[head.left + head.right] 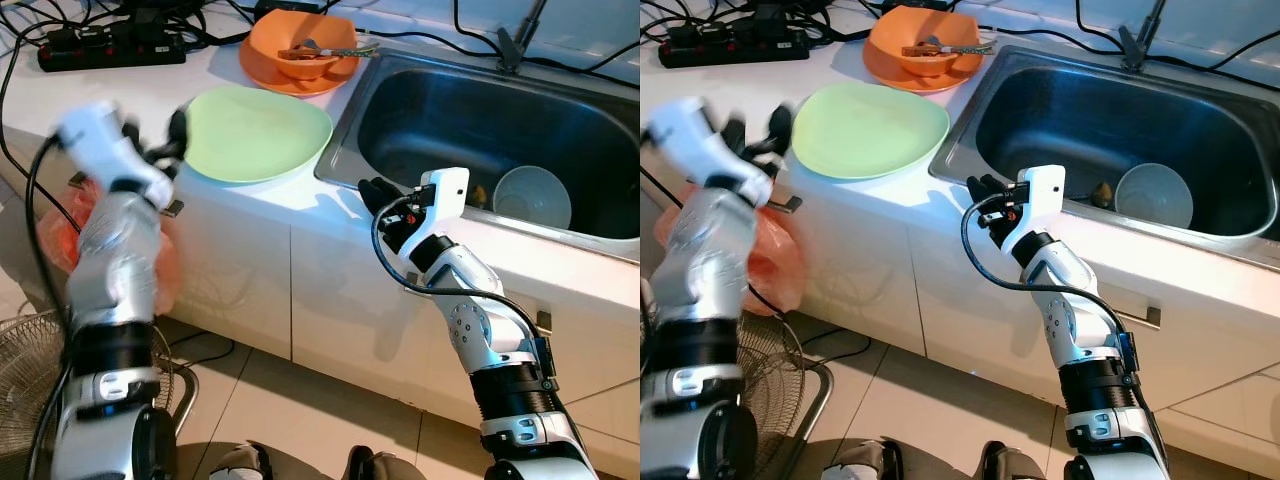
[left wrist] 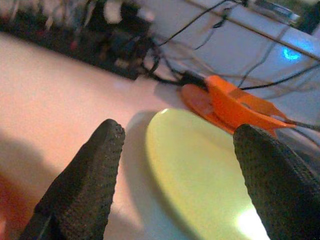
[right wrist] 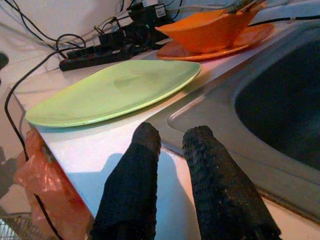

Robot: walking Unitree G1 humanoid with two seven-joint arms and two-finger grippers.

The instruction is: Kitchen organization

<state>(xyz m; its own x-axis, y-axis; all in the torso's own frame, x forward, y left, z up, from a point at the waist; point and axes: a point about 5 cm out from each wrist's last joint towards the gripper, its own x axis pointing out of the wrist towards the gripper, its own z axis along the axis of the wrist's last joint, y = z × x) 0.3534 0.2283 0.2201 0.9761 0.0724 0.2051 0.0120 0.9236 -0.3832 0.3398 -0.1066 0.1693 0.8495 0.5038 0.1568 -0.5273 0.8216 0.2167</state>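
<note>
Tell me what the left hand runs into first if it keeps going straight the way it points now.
Most likely the green plate. The left hand is open at the counter's edge, and the plate's near rim lies just ahead of its fingers. The orange bowl sits farther along, though depth is hard to judge.

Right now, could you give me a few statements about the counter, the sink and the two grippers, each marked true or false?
1. The green plate lies on the counter beside the sink. True.
2. The left gripper is shut on the plate. False: its fingers are spread open, with the plate's edge in front of them.
3. An orange bowl with utensils in it sits on an orange plate. True.
4. The white bowl stands on the counter. False: it sits inside the sink.
5. The right gripper holds the white bowl. False: it holds nothing, and is at the counter's front edge near the sink's corner.
</note>
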